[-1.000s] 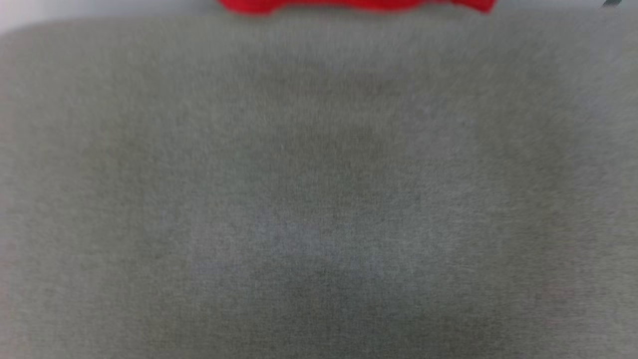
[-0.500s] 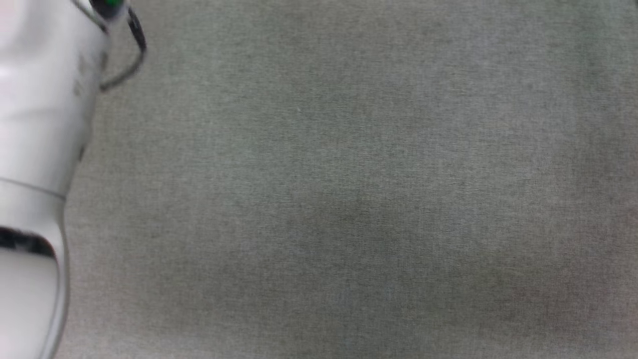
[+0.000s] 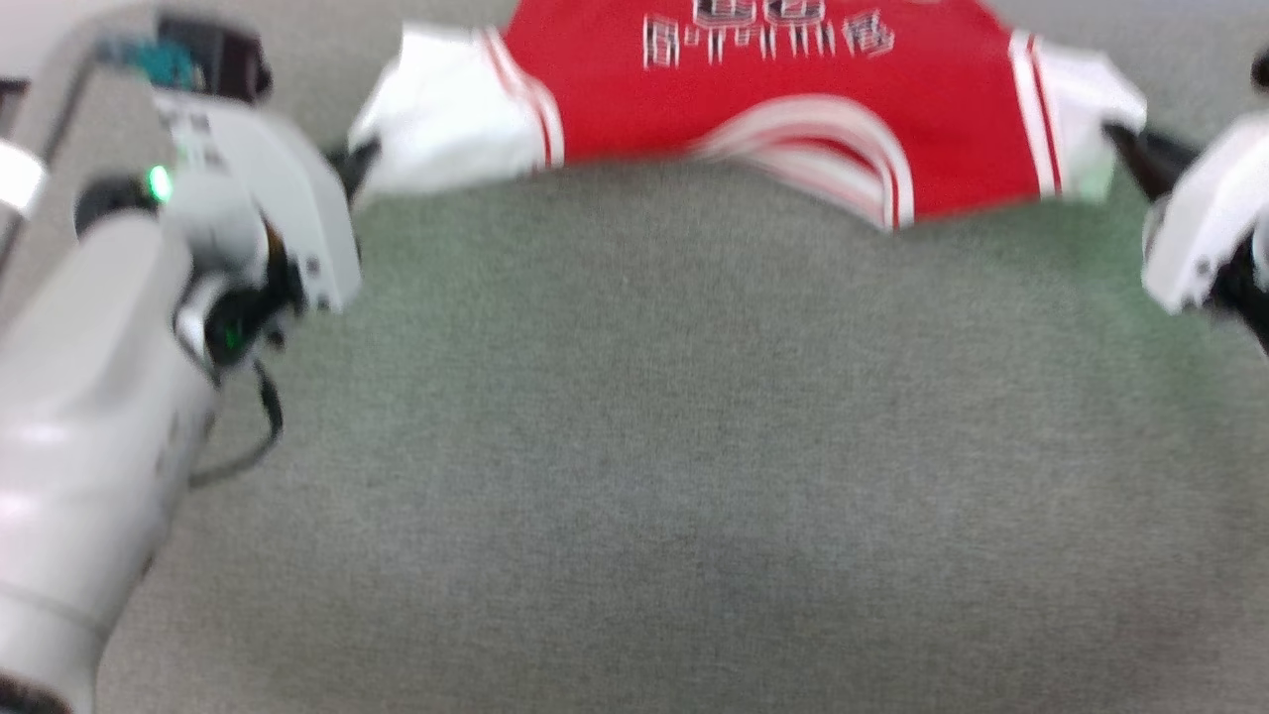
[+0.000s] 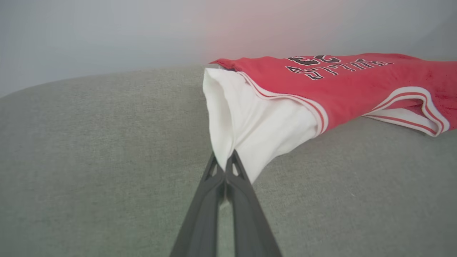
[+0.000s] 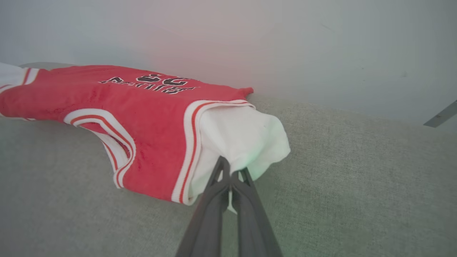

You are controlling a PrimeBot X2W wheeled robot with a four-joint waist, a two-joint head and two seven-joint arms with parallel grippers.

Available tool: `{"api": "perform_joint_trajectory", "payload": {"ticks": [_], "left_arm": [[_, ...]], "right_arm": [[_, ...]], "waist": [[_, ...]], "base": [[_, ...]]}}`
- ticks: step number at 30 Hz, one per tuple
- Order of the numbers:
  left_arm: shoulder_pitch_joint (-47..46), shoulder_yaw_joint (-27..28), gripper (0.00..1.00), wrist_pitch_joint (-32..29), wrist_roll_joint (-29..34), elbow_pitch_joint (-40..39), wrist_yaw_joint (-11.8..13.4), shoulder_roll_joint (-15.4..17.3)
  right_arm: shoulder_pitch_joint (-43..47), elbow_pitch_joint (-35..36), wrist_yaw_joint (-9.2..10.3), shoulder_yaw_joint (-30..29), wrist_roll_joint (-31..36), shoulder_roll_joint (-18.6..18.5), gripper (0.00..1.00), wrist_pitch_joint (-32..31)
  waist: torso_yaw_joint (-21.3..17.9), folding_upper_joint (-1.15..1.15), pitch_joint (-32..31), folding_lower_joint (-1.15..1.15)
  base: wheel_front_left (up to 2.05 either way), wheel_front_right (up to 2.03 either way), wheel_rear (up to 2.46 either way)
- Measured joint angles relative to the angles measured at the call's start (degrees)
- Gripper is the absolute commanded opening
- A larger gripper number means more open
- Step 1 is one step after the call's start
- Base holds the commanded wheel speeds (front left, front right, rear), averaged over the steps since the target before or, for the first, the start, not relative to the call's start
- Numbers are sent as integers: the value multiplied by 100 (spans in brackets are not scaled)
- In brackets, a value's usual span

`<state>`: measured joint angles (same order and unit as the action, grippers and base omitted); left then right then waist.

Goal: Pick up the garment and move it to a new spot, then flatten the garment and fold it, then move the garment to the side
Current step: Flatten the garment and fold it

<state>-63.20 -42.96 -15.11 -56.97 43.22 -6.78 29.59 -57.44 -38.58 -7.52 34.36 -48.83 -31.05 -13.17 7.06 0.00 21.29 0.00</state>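
The garment (image 3: 773, 109) is pinched tight at each end by the left gripper (image 4: 225, 162) and right gripper (image 5: 231, 175); between them it should be drawn evenly taut.

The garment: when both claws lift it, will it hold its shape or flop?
Probably floppy: the garment drapes and its neckline sags between the left claw and right claw, both shut on its ends. Likely light, since fingertip pinches hold it. It may drag on the grey surface.

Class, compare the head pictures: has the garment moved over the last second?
Yes. Both claws, shut on its ends, moved down and sideways between pictures, and the garment moved with them.
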Motion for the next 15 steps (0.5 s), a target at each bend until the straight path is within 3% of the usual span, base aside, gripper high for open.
{"api": "perform_joint_trajectory", "payload": {"ticks": [6,15], "left_arm": [[1257,-46,0,-449,-309,-1055,457,612],[3461,122,0,-709,-984,-3565,1735,1715]], "right_arm": [[1254,818,0,4,-509,-498,0,-509],[3059,2048,0,-171,-820,-1245,0,-1040]], "waist": [[-33,0,-586,0],[-63,0,-1296,0]], "base": [[0,0,0],[0,0,0]]}}
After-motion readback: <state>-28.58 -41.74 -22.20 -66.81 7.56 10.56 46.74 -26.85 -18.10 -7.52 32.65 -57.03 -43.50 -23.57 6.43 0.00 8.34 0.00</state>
